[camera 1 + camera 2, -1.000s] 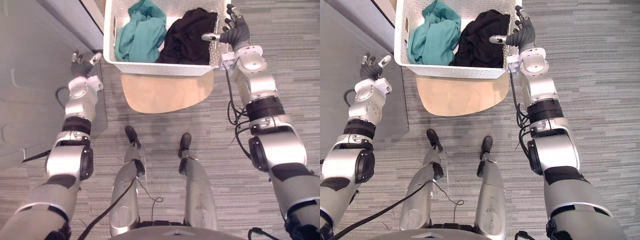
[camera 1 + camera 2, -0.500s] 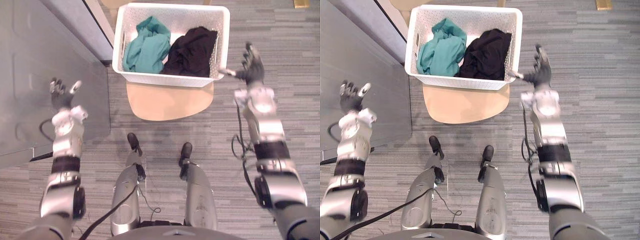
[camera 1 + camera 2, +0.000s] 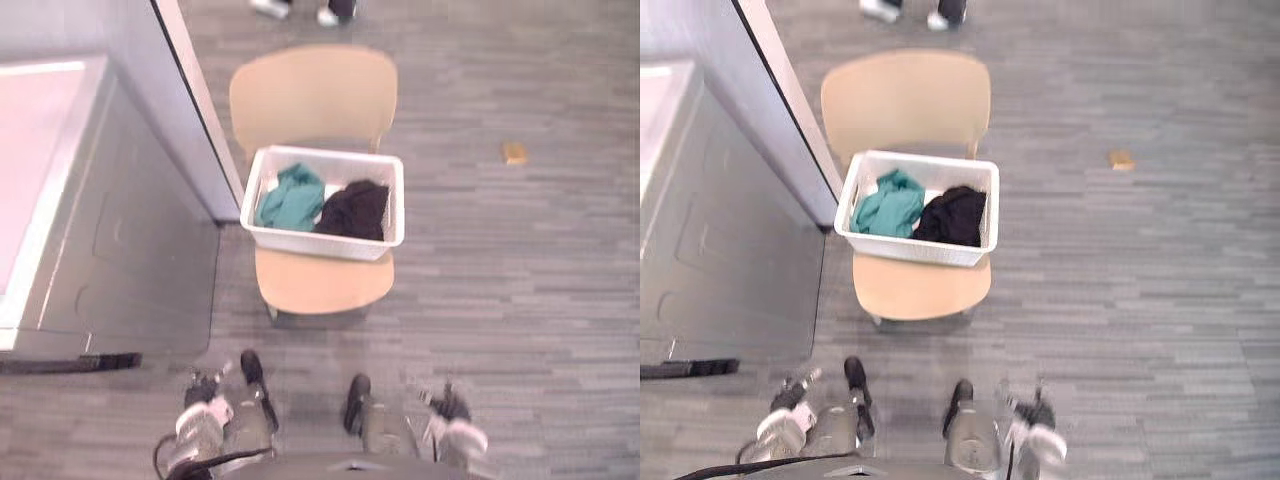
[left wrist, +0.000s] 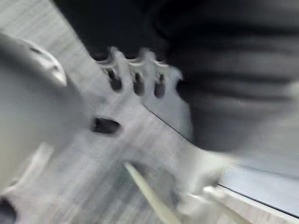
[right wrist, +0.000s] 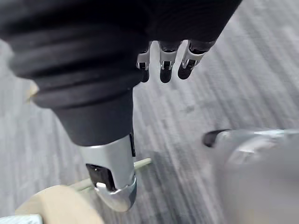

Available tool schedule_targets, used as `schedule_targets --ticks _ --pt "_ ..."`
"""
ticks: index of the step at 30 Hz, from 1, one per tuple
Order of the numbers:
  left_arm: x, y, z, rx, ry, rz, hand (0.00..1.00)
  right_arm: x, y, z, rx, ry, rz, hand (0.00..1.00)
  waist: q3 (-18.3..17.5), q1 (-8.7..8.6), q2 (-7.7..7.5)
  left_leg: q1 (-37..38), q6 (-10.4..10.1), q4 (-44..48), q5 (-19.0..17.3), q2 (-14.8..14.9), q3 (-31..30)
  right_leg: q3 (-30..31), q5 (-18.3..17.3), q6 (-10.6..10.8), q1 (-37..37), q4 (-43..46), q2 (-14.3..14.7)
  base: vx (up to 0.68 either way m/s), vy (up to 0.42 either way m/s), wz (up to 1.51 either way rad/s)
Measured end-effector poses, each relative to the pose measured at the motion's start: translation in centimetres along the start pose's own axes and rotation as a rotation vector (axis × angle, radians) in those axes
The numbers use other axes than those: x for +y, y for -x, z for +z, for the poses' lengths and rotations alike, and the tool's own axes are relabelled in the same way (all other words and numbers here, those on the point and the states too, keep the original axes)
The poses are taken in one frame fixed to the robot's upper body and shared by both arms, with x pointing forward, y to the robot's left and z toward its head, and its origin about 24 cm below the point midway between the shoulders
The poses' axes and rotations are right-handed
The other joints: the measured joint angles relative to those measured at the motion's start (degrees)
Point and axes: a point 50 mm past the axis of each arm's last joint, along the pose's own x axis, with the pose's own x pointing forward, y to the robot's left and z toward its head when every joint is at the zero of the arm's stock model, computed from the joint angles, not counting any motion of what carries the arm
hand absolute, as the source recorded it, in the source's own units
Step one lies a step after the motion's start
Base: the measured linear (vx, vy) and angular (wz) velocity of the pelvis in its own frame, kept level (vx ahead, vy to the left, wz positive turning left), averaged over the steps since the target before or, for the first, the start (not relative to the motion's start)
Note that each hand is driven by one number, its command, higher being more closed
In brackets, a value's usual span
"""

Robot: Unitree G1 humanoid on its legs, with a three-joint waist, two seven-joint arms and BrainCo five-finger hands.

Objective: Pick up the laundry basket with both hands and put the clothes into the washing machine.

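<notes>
**Both hands drawn back, basket left on the chair**

The white laundry basket [image 3: 322,243] sits on the seat of a pale wooden chair [image 3: 320,285], untouched by either hand. Inside it, a teal garment [image 3: 290,198] lies on the left and a black garment [image 3: 352,208] on the right, touching in the middle, just as a second ago.

A second ago the right hand was up against the basket's right rim and the left hand was near its left near corner. Now the left hand [image 3: 203,388] and the right hand [image 3: 452,402] are low at the near edge of the head views, well apart from the basket and the chair. The right hand's fingers [image 5: 161,65] hang loosely straight with the thumb out, holding nothing. The left hand is blurred but looks spread and empty too.

The camera has also shifted, so the head views now take in the chair's backrest, a person's shoes [image 3: 270,8] at the far edge, and a small tan object [image 3: 514,152] on the grey floor [image 3: 520,290] to the right. A grey appliance [image 3: 110,260] stands to the left of the chair
</notes>
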Motion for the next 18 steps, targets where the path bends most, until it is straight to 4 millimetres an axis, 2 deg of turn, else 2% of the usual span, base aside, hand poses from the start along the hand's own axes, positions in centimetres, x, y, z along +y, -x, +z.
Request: schedule_targets --ticks 1,3,5,9,11,17,18 --pt "0.6 0.0 -0.6 0.028 0.01 0.021 0.0 -0.4 0.0 -0.5 0.022 -0.029 -0.019 0.0 -0.66 -0.05 -0.04 0.99 -0.05 -0.05 -0.35 0.06 0.58 0.22 0.13 0.0 0.87 -0.55 0.08 0.1 -0.005 -0.33" --pt "2.9 0.2 -2.8 0.131 0.02 0.098 0.0 -1.9 0.2 -2.8 0.124 -0.077 -0.068 0.0 -3.87 -0.11 -0.05 5.09 -0.72 -1.69 -1.03 0.05 2.37 1.46 0.43 0.05 3.89 -2.53 0.57 0.08 0.014 -0.35" --pt "3.9 0.6 -3.8 0.173 0.018 0.127 0.0 -2.9 0.5 -4.1 0.186 -0.122 -0.1 0.0 -6.02 -0.16 0.2 7.18 -1.12 -3.39 -0.89 -0.03 3.06 1.69 0.48 -0.12 5.48 -3.7 0.96 0.08 0.011 -0.21" --pt "4.9 1.0 -4.9 0.216 0.007 0.151 0.0 -4.5 1.1 -5.9 0.267 -0.219 -0.163 0.0 -8.23 -0.38 0.74 10.24 -1.79 -3.57 -1.76 0.04 3.53 2.88 0.34 -0.34 8.3 -5.03 1.58 0.06 -0.002 -0.14" --pt "5.0 1.0 -5.0 0.228 -0.027 0.133 0.0 -4.6 1.2 -6.4 0.302 -0.235 -0.155 0.0 -8.92 -0.87 0.95 11.05 -1.87 -3.56 -2.03 -0.33 3.09 2.93 0.29 -0.27 9.34 -5.35 1.6 0.05 0.009 0.01" --pt "4.9 0.7 -4.5 0.224 -0.172 0.088 0.0 -4.0 0.4 -5.1 0.292 -0.099 -0.096 0.0 -8.91 -1.58 1.02 10.33 -1.27 -2.36 -1.76 -0.54 0.48 2.17 0.87 -0.03 10.42 -6.26 2.15 0.02 -0.01 0.14" --pt "4.6 0.6 -4.1 0.207 -0.21 0.069 0.0 -3.6 0.0 -4.4 0.279 -0.054 -0.073 0.0 -8.56 -1.73 1.54 7.51 -0.95 0.59 -2.4 -0.14 -1.8 0.68 1.49 -0.05 10.56 -7.26 2.22 -0.01 -0.023 0.5"
